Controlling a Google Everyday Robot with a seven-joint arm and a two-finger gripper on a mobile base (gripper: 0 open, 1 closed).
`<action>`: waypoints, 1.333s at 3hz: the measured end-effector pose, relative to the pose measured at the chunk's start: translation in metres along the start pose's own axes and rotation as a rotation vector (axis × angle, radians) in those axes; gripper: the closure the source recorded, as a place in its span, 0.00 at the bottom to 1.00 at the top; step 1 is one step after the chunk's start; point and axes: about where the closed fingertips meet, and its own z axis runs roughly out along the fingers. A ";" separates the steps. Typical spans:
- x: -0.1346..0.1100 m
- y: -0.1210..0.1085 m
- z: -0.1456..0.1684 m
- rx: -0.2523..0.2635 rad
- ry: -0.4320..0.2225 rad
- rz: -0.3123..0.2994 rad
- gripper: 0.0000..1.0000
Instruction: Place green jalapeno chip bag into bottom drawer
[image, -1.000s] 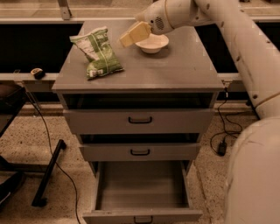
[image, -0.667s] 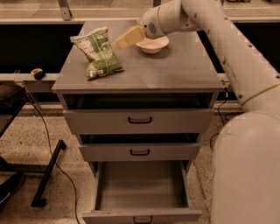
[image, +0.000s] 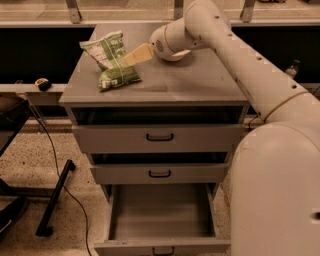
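Observation:
The green jalapeno chip bag (image: 112, 61), crinkly green and white, lies on the left part of the grey cabinet top (image: 190, 82). My gripper (image: 135, 55) reaches in from the right above the cabinet top, its pale fingers pointing left at the bag's right edge, very close to it or touching it. The bottom drawer (image: 161, 212) is pulled out wide and shows a bare grey tray with a small black handle at its front edge. The two drawers above it are shut.
My white arm (image: 250, 75) spans from the lower right up across the cabinet's right side. A black cable and a black stand leg (image: 55, 197) lie on the speckled floor to the left. A dark ledge with a small object (image: 42, 83) runs behind the cabinet's left.
My gripper has moved left across the cabinet top, from over the white bowl to the bag's right edge. The arm now hides the bowl. The bag has not moved.

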 end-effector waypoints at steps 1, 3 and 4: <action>0.008 0.018 0.036 -0.027 0.030 0.006 0.18; -0.018 0.072 0.070 -0.188 -0.022 -0.062 0.65; -0.027 0.083 0.064 -0.255 -0.116 -0.055 0.88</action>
